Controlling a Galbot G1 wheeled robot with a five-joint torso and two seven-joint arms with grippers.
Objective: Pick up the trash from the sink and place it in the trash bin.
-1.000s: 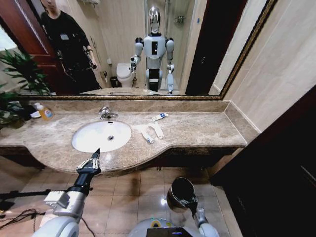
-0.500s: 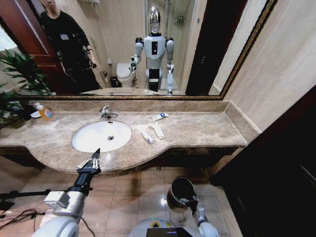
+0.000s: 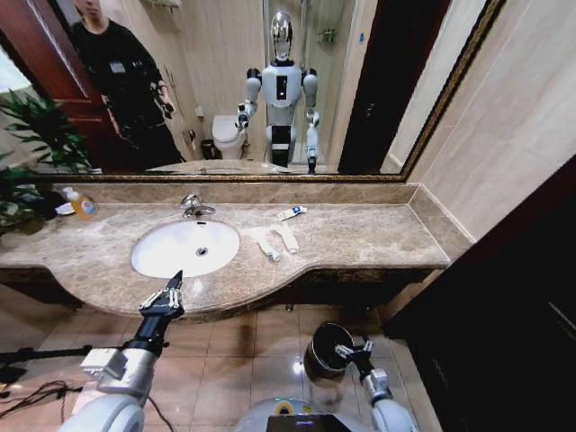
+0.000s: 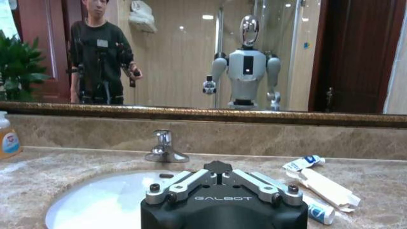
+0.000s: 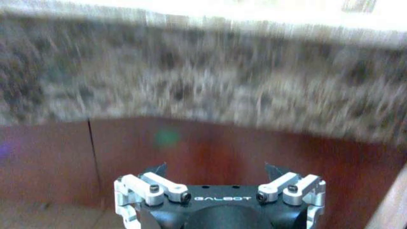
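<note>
Low by the bin [image 3: 326,351], right gripper [image 3: 349,353] spreads its fingers, empty; left gripper [image 3: 167,294] waits shut near the sink [image 3: 148,250], tubes [image 3: 274,240] on desk.

Orange-liquid bottle [image 3: 83,206] at counter's back left, green plant [image 3: 36,135] beside it, gold-framed mirror [image 3: 432,117] above

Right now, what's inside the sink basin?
Inside the sink just the drain shows; no trash in it. The white tubes and the blue-and-white packet lie on the counter beside it. The left end effector hides part of the front rim.
</note>
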